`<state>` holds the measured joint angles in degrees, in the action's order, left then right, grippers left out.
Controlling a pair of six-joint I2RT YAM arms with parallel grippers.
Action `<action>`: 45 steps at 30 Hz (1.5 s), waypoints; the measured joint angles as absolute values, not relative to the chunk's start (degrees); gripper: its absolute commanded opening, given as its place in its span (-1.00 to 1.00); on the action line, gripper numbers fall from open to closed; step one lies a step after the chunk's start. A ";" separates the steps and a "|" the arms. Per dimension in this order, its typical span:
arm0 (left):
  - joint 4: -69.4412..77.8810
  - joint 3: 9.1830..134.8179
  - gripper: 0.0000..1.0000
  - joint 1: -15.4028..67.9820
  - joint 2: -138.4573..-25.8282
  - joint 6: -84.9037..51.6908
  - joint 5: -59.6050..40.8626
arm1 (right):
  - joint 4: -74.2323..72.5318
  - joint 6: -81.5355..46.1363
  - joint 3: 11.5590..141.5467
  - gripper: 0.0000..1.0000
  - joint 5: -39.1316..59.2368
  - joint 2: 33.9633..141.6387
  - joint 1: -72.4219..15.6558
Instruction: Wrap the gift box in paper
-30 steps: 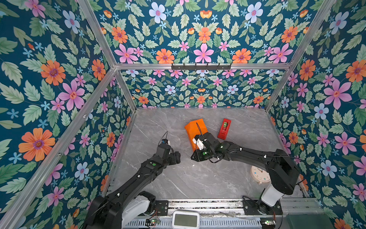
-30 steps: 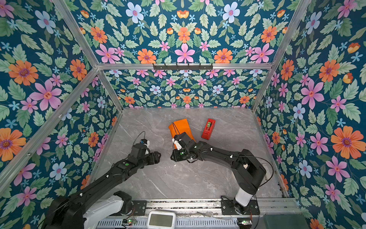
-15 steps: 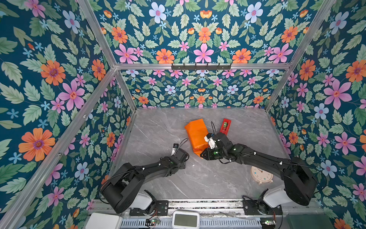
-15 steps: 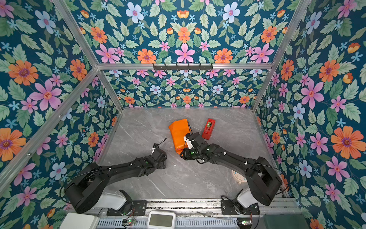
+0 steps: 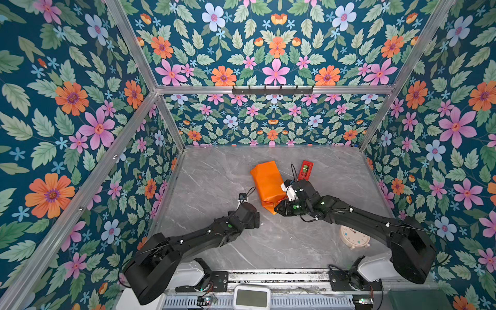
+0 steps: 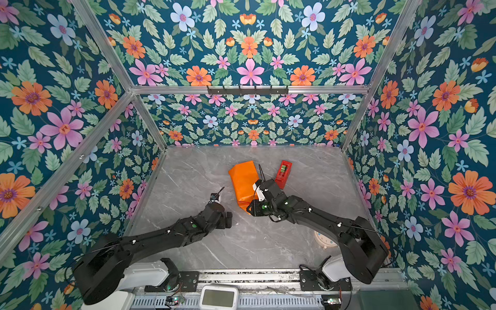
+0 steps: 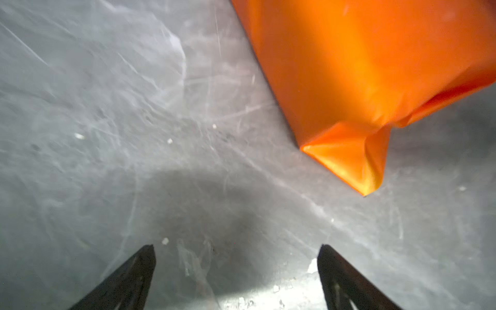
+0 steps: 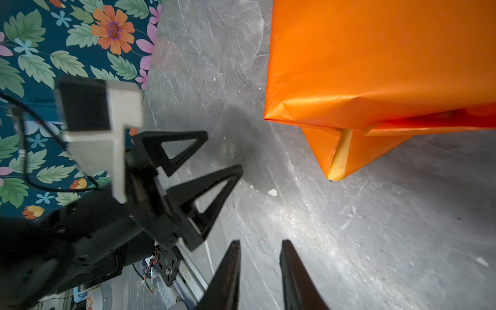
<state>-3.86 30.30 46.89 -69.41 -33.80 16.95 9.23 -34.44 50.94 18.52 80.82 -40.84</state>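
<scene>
The paper (image 5: 268, 185) (image 6: 244, 182) lies on the table as a folded orange parcel, glossy side out. A yellow strip shows in the fold at its near end (image 8: 341, 150). The gift box is hidden. My left gripper (image 5: 255, 217) (image 7: 237, 248) is open, low over the table a little left of the parcel's near corner (image 7: 357, 166), holding nothing. In the right wrist view its fingers (image 8: 225, 177) stand wide apart. My right gripper (image 5: 276, 209) (image 8: 259, 243) sits at the parcel's near right corner, jaws a narrow gap apart over bare table.
A slim red gadget (image 5: 306, 169) (image 6: 283, 174) lies just right of the parcel, behind my right wrist. A pale round clock (image 5: 354, 237) lies under the right forearm. The grey marble table (image 5: 214, 174) is walled by floral panels on three sides.
My left arm has dropped low and reached right toward the parcel's near corner, its jaws opening wider. My right wrist has shifted right along the parcel, uncovering more of its near end.
</scene>
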 measured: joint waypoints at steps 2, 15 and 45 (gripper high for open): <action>-4.43 30.94 0.94 46.59 -65.28 -32.32 18.09 | 9.80 -35.44 49.60 -0.24 17.21 78.83 -38.98; 7.75 34.87 0.77 46.37 -72.03 -9.45 10.15 | 5.13 -42.19 41.45 -0.03 15.97 81.19 -35.97; 18.31 25.56 0.78 45.69 -64.03 -7.11 11.70 | -2.09 -54.46 51.86 -0.59 -6.26 102.59 -46.94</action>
<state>18.31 25.56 45.69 -64.03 -7.11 11.70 -2.09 -54.46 51.86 -6.26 102.59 -46.94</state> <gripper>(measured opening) 0.891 0.224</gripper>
